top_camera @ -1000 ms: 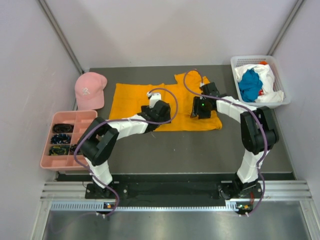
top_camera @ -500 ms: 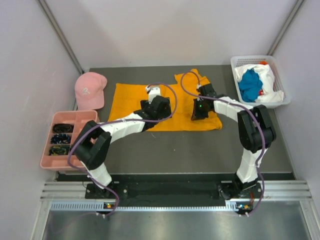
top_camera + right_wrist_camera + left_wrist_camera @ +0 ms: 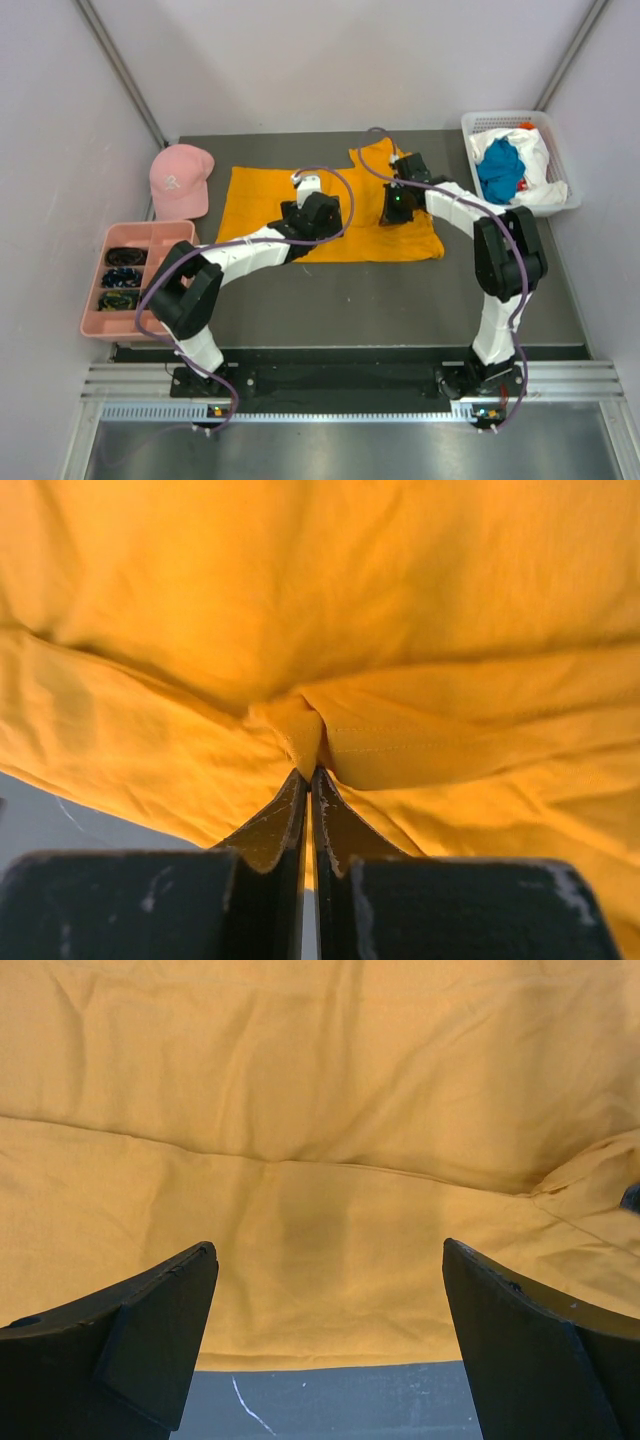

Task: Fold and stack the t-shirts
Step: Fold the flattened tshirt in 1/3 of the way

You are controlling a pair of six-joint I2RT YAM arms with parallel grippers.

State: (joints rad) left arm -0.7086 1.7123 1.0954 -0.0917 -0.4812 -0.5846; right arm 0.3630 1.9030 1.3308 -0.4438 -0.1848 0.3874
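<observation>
A bright orange-yellow t-shirt [image 3: 260, 195] lies spread on the dark table [image 3: 380, 295]. My left gripper [image 3: 305, 203] hovers over the middle of the shirt near its front hem. It is open wide [image 3: 328, 1248], with only flat cloth [image 3: 320, 1110] showing between its fingers. My right gripper [image 3: 393, 208] sits on the shirt's right part. It is shut [image 3: 310, 772] on a pinched fold of the orange cloth [image 3: 400, 580]. A teal-blue t-shirt [image 3: 500, 170] and a white t-shirt [image 3: 540, 160] lie bunched in the white basket [image 3: 480, 122] at the back right.
A pink baseball cap [image 3: 180, 180] rests left of the orange shirt. A pink compartment tray [image 3: 150, 228] with dark small items stands at the left edge. Grey walls close in on both sides. A strip of bare table [image 3: 350, 1405] lies in front of the hem.
My right gripper has closed onto a fold of the orange shirt and shifted slightly farther back. The left gripper moved a little farther over the shirt, then stayed still and open.
</observation>
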